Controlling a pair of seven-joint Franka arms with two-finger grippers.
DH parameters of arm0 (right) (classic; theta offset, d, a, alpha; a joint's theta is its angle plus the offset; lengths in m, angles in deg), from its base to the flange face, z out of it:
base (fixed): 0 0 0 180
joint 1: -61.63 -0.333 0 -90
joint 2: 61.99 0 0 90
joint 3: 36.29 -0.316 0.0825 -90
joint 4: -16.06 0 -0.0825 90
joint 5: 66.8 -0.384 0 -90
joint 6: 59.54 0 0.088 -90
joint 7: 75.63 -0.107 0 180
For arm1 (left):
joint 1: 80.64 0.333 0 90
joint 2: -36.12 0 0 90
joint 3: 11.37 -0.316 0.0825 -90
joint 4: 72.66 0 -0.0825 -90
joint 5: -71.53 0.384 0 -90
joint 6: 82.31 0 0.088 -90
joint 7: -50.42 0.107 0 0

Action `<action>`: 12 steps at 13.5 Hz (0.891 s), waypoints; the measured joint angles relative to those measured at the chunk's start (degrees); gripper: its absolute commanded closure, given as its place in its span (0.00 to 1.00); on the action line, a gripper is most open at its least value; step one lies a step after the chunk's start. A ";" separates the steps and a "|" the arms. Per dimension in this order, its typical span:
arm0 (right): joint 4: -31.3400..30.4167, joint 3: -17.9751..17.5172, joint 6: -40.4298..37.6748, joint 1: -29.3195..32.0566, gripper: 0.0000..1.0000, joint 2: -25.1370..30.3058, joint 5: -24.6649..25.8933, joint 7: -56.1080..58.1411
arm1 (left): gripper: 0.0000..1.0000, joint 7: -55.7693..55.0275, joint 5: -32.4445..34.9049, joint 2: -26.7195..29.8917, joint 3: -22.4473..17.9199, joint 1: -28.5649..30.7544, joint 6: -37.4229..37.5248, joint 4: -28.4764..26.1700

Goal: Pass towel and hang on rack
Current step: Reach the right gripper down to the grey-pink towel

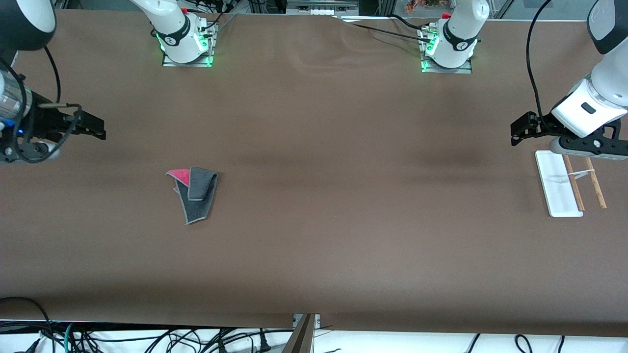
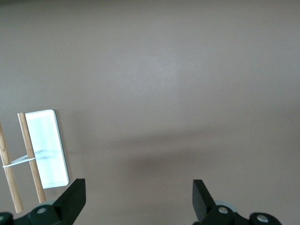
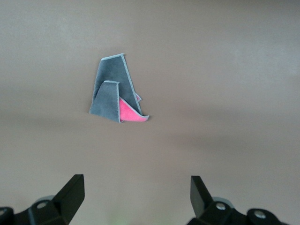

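Note:
The towel (image 1: 196,192) lies crumpled on the brown table toward the right arm's end, dark grey side up with a pink-red corner showing; the right wrist view has the towel (image 3: 114,96) too. My right gripper (image 1: 96,128) hangs open and empty over the table's end, well apart from it; its jaws (image 3: 137,185) stand wide over bare table. The rack (image 1: 558,185) lies at the left arm's end, with a white base and two wooden rods (image 1: 596,189). My left gripper (image 1: 520,129) hovers open and empty beside the rack (image 2: 47,149), jaws (image 2: 139,188) wide.
The two arm bases (image 1: 186,41) (image 1: 449,49) with green lights stand along the table's edge farthest from the front camera. Cables (image 1: 147,338) hang below the nearest edge. The table cloth (image 1: 324,63) is slightly wrinkled between the bases.

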 measured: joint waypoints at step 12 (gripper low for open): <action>-1.00 -0.20 15.79 -6.49 0.00 -20.80 -2.17 -0.48 | 0.00 0.00 0.00 0.00 0.00 0.01 0.03 0.06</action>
